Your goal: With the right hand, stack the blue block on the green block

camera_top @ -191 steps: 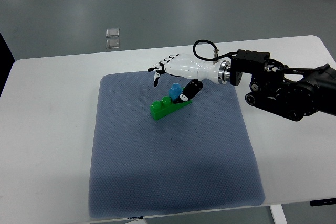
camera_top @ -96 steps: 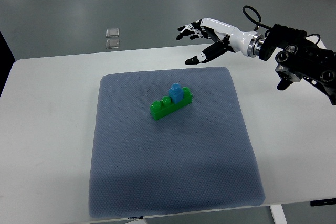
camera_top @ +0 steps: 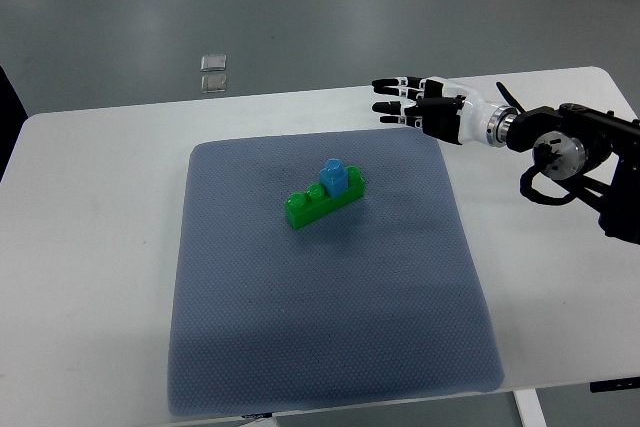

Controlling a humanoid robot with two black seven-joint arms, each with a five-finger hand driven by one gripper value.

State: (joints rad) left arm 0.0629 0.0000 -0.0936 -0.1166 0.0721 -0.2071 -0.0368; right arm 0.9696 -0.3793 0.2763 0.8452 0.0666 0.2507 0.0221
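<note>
A small blue block (camera_top: 334,176) sits on top of a long green block (camera_top: 321,201) near the middle of the grey mat (camera_top: 330,327). My right hand (camera_top: 398,100) is at the mat's far right corner, well away from the blocks, palm turned, fingers stretched out and holding nothing. Its black arm (camera_top: 575,152) comes in from the right edge. The left arm does not show.
The mat lies on a white table (camera_top: 90,267). Two small clear squares (camera_top: 213,72) lie on the floor beyond the table's far edge.
My right hand let go of the blue block, which stays on the green block, then rose and drew back to the right, and now hangs at the mat's far right corner.
</note>
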